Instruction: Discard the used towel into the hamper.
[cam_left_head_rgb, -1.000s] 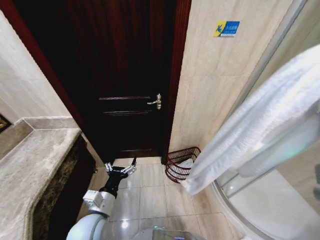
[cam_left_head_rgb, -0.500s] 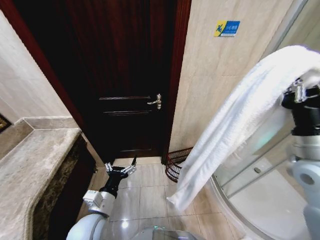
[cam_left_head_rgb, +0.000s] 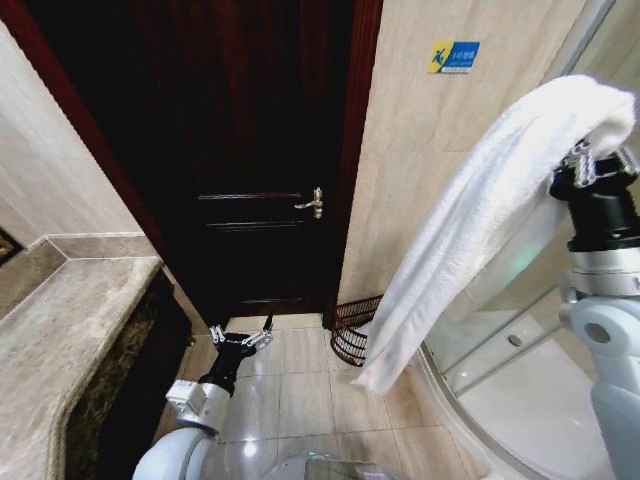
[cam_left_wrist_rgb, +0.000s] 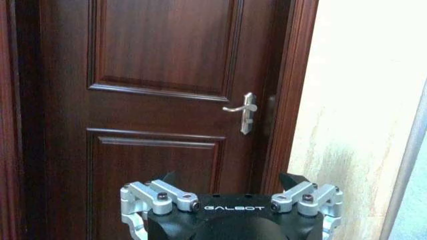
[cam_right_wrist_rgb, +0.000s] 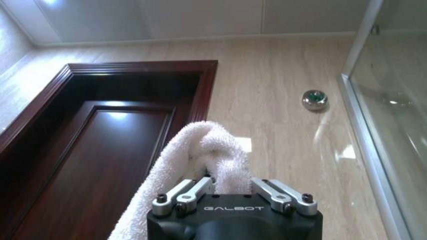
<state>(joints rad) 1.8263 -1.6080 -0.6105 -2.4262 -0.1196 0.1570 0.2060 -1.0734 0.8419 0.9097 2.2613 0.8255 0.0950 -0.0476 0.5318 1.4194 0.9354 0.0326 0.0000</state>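
Note:
A long white towel (cam_left_head_rgb: 470, 235) hangs from my right gripper (cam_left_head_rgb: 598, 160), which is raised high at the right and shut on the towel's top fold. In the right wrist view the towel (cam_right_wrist_rgb: 200, 150) bunches between the fingers of that gripper (cam_right_wrist_rgb: 230, 182). The towel's lower end dangles just above the floor, in front of the hamper (cam_left_head_rgb: 350, 330). The hamper is a dark reddish woven basket standing against the wall beside the door, partly hidden by the towel. My left gripper (cam_left_head_rgb: 240, 337) is low over the floor tiles, open and holding nothing; in the left wrist view this gripper (cam_left_wrist_rgb: 230, 177) faces the door.
A dark wooden door (cam_left_head_rgb: 250, 150) with a metal handle (cam_left_head_rgb: 315, 203) is shut straight ahead. A marble counter (cam_left_head_rgb: 70, 330) runs along the left. A curved glass shower enclosure (cam_left_head_rgb: 520, 380) fills the right. Tiled floor (cam_left_head_rgb: 300, 385) lies between them.
My right arm has come in from the right edge and moved left with the towel. The towel's hanging end is in about the same place. The left arm stayed still.

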